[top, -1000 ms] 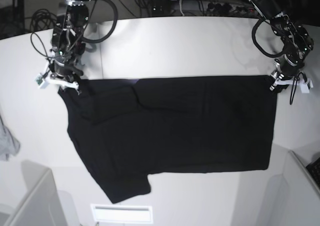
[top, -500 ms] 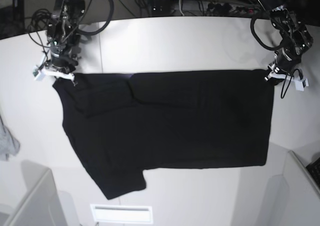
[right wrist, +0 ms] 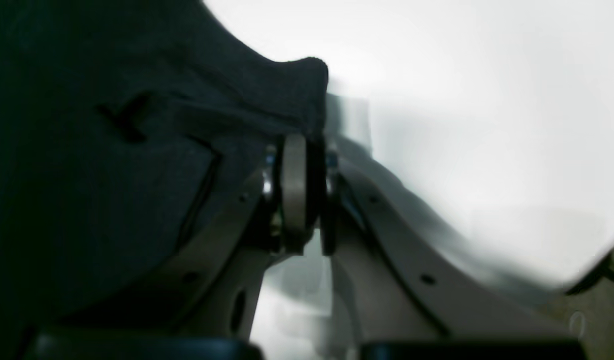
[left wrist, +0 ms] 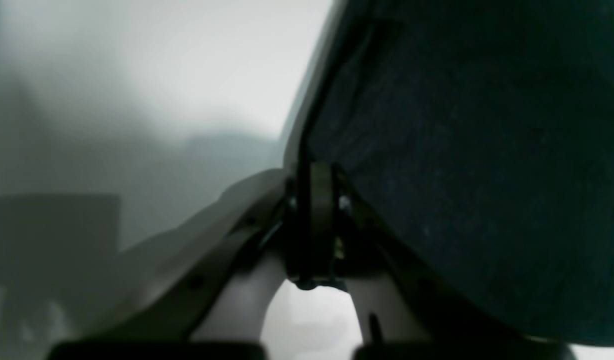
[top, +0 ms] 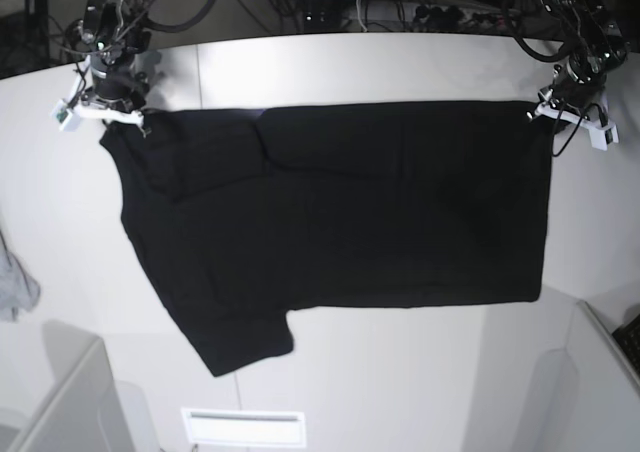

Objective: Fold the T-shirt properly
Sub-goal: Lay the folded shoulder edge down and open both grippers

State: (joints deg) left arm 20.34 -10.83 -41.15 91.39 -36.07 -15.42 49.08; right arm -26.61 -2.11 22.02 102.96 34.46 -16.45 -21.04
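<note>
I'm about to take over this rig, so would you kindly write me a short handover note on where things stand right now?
Left gripper: shut on one top corner of the T-shirt.
Right gripper: shut on the other top corner, near the shoulder.
T-shirt: held up by its top edge between both arms, hanging over the white table; one sleeve dangles at the lower end. A small grey cloth lies at the table's edge.
Done: both corners gripped, shirt spread out.
Left: the rest of the folding; only one fold shows so far.

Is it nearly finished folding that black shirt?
Not nearly. Done: the T-shirt looks doubled over once, one sleeve sticking out below. In hand: the left gripper and right gripper each pinch a top corner, holding it stretched. Left: the remaining folds.
</note>
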